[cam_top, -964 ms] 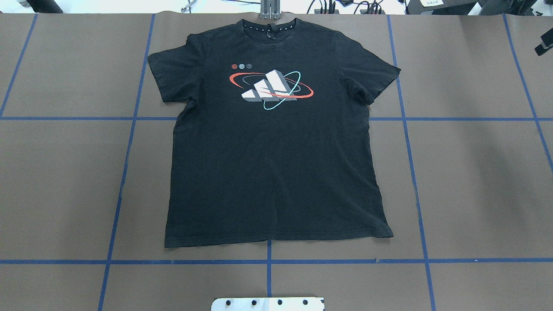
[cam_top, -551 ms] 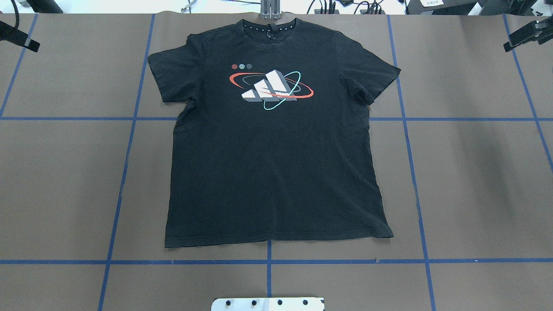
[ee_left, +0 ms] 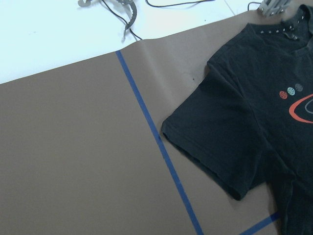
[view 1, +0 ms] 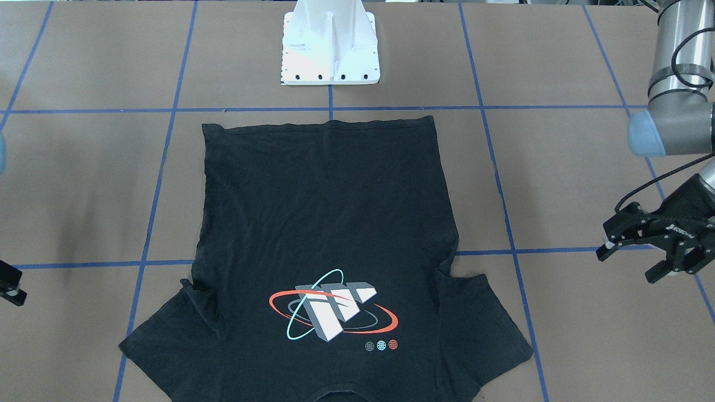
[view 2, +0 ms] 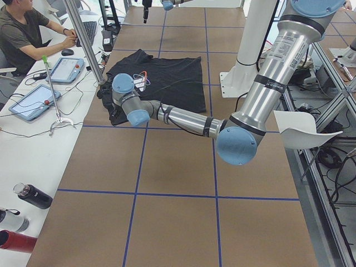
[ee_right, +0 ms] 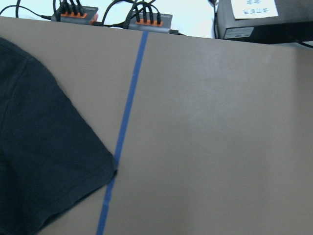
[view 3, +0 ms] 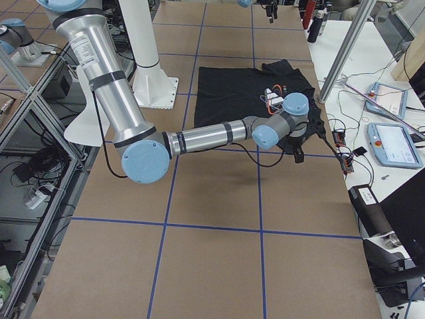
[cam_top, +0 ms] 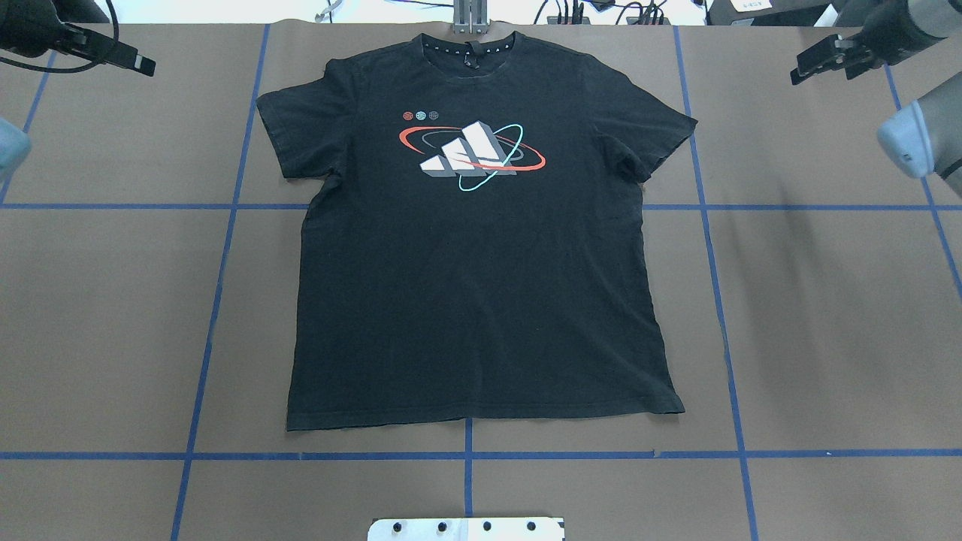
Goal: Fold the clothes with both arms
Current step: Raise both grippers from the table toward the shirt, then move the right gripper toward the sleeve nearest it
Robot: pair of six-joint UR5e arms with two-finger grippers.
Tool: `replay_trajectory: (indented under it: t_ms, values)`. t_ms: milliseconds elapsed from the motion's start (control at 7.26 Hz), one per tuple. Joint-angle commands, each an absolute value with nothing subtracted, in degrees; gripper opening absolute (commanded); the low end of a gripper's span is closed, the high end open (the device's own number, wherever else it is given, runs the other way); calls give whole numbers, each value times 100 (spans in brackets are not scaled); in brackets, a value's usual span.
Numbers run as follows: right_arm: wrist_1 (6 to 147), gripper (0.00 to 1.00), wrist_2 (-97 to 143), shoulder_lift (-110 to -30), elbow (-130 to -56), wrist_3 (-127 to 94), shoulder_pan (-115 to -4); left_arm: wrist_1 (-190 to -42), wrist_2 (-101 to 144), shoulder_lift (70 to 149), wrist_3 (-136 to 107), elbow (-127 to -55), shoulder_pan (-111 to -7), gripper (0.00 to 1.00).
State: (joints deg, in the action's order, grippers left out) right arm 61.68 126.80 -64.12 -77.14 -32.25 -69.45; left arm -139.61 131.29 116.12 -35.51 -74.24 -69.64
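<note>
The left gripper [view 1: 628,261] hangs above the counter [cam_top: 827,300] near its far left corner, well apart from the T-shirt [cam_top: 481,285]. Its fingers [view 1: 609,245] are spread wide and hold nothing. The left wrist view looks down on the shirt's left sleeve [ee_left: 215,147], which lies flat just beside a line of blue tape [ee_left: 161,147].

The black T-shirt lies spread flat in the middle of the counter with its print [cam_top: 470,156] facing up. Its collar [cam_top: 467,46] sits at the counter's far edge. Its hem [cam_top: 481,417] points to the near edge, where the white pedestal [cam_top: 466,529] stands. Both sleeves are laid out to the sides.

The right gripper [cam_top: 808,68] hangs above the far right corner, also clear of the shirt. Its fingers are spread wide, and nothing is seen in them. In the right wrist view the tip of the right sleeve [ee_right: 44,161] touches a blue tape line.
</note>
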Motion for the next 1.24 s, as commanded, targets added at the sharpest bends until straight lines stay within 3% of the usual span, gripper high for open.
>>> replay_trajectory:
  t_ms: [0,276,551,827,1102]
  values:
    - [5558,99,12551,-6092,-7333,-3454,-6505,-14598,12178,11944,-4016,-6838,-6515,99]
    - [4540,95,12342,-5723,-6455,-3454,-6294,-14599,12094,12067,-4305,-6838,-6425,99]
    - [4377,94,11604,-5417,-5875,-3454,-6013,-14599,12094,12111,-4377,-6847,-6390,99]
    - [3861,95,11364,-5388,-5486,-3454,-5775,-14599,12094,12111,-4394,-6855,-6390,99]
    - [3832,91,11355,-5388,-5388,-3454,-5678,-14599,12094,12111,-4395,-6855,-6390,99]
